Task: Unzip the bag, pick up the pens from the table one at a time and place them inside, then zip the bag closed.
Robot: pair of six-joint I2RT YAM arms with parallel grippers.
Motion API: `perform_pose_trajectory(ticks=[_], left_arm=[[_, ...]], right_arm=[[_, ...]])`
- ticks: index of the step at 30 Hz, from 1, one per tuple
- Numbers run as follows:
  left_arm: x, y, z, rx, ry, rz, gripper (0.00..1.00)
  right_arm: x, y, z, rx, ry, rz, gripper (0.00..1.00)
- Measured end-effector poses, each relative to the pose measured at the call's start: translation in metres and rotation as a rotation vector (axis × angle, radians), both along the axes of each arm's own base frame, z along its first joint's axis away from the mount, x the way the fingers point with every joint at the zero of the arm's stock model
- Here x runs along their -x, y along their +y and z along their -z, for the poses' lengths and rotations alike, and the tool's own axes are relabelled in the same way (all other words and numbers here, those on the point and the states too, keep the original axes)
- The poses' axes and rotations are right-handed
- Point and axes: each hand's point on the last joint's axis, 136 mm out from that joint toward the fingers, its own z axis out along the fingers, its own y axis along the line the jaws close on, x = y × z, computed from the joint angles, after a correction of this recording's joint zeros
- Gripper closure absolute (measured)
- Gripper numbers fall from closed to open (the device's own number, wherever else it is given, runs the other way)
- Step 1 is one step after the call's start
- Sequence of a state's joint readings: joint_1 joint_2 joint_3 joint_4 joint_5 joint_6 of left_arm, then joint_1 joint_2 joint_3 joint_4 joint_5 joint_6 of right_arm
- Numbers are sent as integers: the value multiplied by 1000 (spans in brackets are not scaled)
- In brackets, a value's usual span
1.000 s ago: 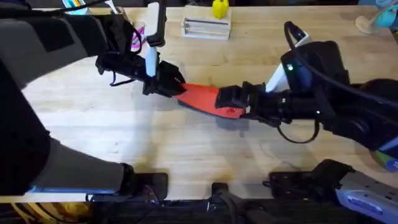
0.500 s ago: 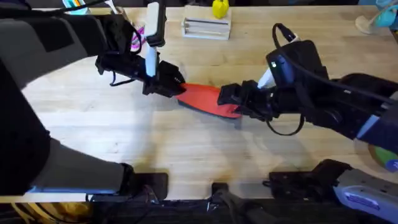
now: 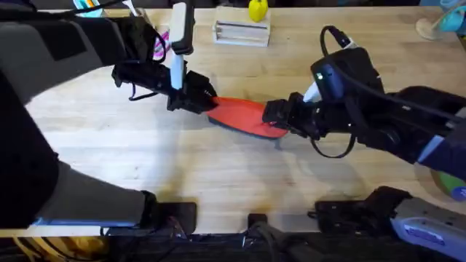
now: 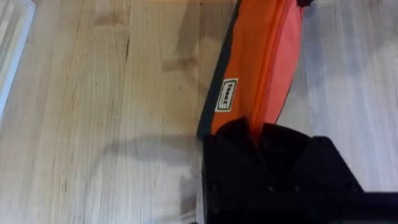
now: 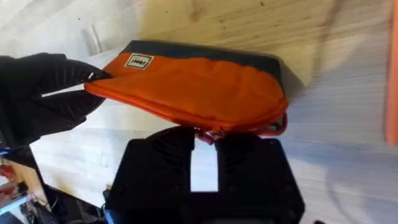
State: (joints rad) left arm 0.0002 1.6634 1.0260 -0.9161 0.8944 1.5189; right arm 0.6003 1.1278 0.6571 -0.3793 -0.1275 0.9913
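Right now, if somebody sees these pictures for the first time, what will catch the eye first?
The bright red-orange bag lies mid-table, stretched between two black grippers. The left gripper clamps its left end, and the right gripper closes on its right end, at the zipper edge. Behind them, near the table's far edge, stands a small yellow object.

Bag (image 3: pixel 244 116) boxed by arms both ends — table (image 3: pixel 218 175) in front open.

Orange bag (image 4: pixel 264 56) with dark edge and small label, end clamped in left end effector (image 4: pixel 252 140), pale table (image 4: pixel 93 112)
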Motion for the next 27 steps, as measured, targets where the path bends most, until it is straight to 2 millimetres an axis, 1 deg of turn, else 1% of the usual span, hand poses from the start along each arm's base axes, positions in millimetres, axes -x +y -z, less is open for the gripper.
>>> perform_pose_trajectory(ticks=[4,6,9,10,21,27], left_arm=[[0,0,0,0,0,0,959],[0,0,0,0,0,0,959],[0,0,0,0,-1,0,959],[0,0,0,0,-1,0,959],[0,0,0,0,0,0,959],[0,0,0,0,0,0,959]], right_arm=[[-1,-1,0,2,-2,7,845],[-1,-1,0,3,-3,8,865],[-1,-1,0,3,-3,10,948],[-1,-1,0,3,-3,10,960],[1,2,-3,-19,2,-4,967],[-1,6,-15,-40,-29,-22,968]])
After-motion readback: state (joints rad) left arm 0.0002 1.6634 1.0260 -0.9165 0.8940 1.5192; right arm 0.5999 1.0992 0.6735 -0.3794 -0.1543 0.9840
